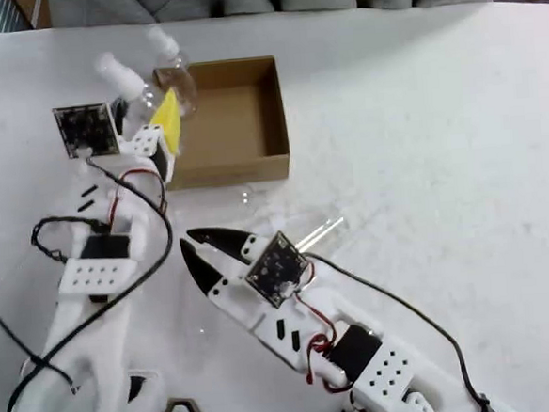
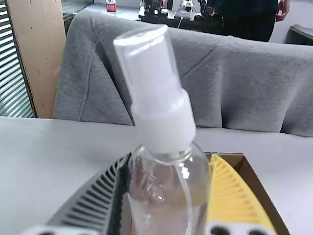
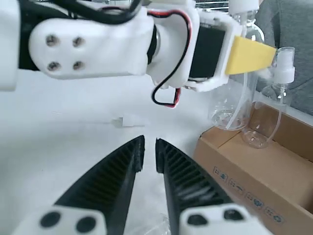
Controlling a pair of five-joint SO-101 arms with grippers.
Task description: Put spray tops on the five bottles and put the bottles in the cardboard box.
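Bottle (image 2: 164,200) with its top (image 2: 156,93) on, pinched at the shoulder between the grey and yellow jaws of the left tool (image 2: 168,164), upright, just outside the left wall of the box (image 1: 243,166). This looks like the drop-in. A second bottle (image 1: 179,81) stands capped in the far left corner inside, and that's the one to watch. Carry the held one up over the wall, keep it vertical, and bring it down on open floor beside that neighbour, not against it. Let go only once the base is seated, I'd say; clear plastic looks light and could tip if dropped. Spread the jaws just enough, then lift straight out so the yellow jaw doesn't catch the top. Right tool (image 3: 149,144), jaws nearly pressed together and empty, sits low over the surface (image 1: 419,111) near the box's front wall, out of the path.
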